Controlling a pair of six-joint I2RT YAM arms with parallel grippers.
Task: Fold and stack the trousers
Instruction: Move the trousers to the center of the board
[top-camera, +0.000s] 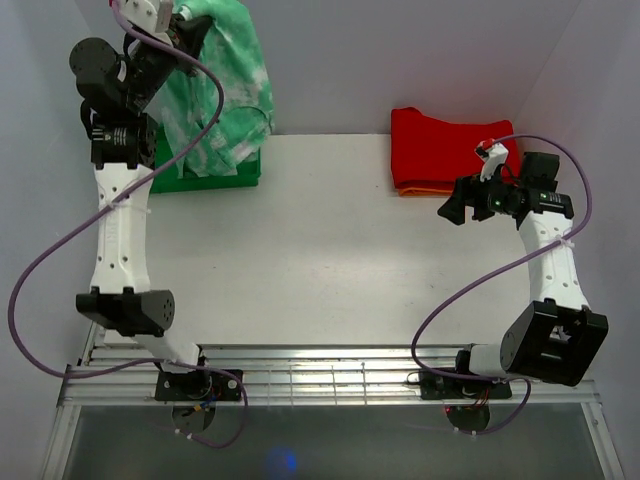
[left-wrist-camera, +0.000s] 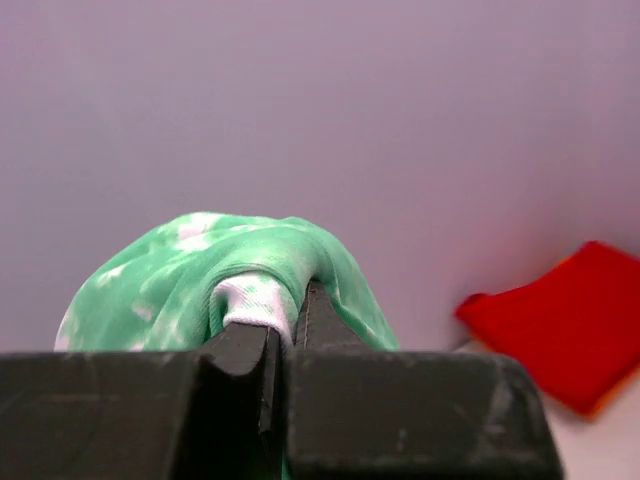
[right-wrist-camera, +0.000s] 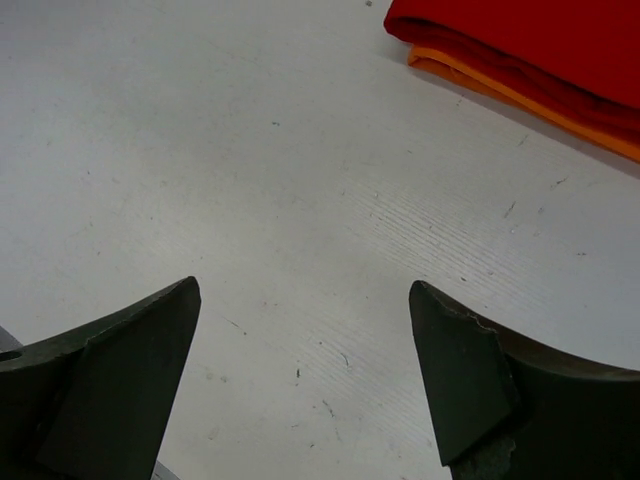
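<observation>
The trousers (top-camera: 228, 85), mint green with white blotches, hang bunched at the far left, and their lower part hangs free above a dark green block (top-camera: 215, 176). My left gripper (top-camera: 190, 30) is raised above them, shut on a fold of the cloth. In the left wrist view the trousers (left-wrist-camera: 180, 280) bulge over the left gripper (left-wrist-camera: 285, 325), with a white-green fold pinched between the jaws. My right gripper (top-camera: 452, 205) hovers open over the bare table, just in front of the red garment. The right wrist view shows the right gripper (right-wrist-camera: 305, 290) with nothing between its fingers.
A folded red garment (top-camera: 440, 150) lies at the far right on an orange one (right-wrist-camera: 520, 95). The red garment (left-wrist-camera: 570, 320) also shows in the left wrist view. White walls close the back and both sides. The white table (top-camera: 320, 250) lies between the arms.
</observation>
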